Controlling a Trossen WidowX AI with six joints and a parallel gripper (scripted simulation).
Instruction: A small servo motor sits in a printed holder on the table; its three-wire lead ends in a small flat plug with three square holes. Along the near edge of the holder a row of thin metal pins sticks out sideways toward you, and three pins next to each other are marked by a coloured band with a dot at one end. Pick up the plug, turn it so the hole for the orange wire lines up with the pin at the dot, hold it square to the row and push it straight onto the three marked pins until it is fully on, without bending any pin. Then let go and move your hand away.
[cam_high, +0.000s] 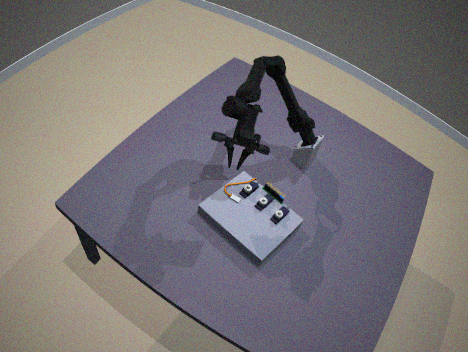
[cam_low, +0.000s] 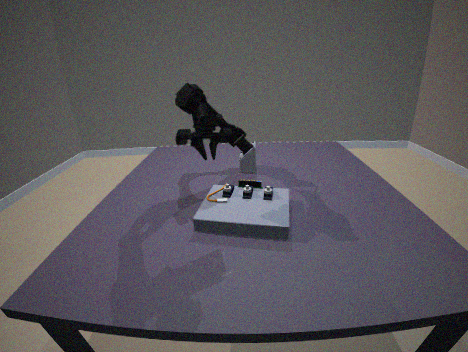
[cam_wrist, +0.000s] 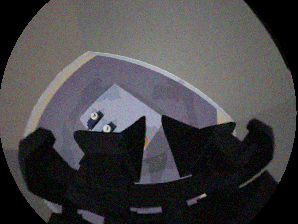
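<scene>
Top and exterior views of the table (cam_high: 165, 235) (cam_low: 240, 285): the block (cam_high: 250, 235) (cam_low: 245, 216) is placed on the table top, in front of the arm's base (cam_high: 301, 159) (cam_low: 246, 166) as seen in the exterior view. Three servos are set on the block in a row near its far edge: the left servo (cam_high: 248, 188) (cam_low: 228, 190), the middle servo (cam_high: 263, 201) (cam_low: 247, 191) and the right servo (cam_high: 280, 214) (cam_low: 268, 192). The plug (cam_high: 235, 198) (cam_low: 222, 200) is positioned before the left servo; the lead (cam_high: 226, 188) (cam_low: 209, 195) is looped to the plug's left. The pin header (cam_high: 274, 192) (cam_low: 250, 184) is located behind the middle servo.
</scene>
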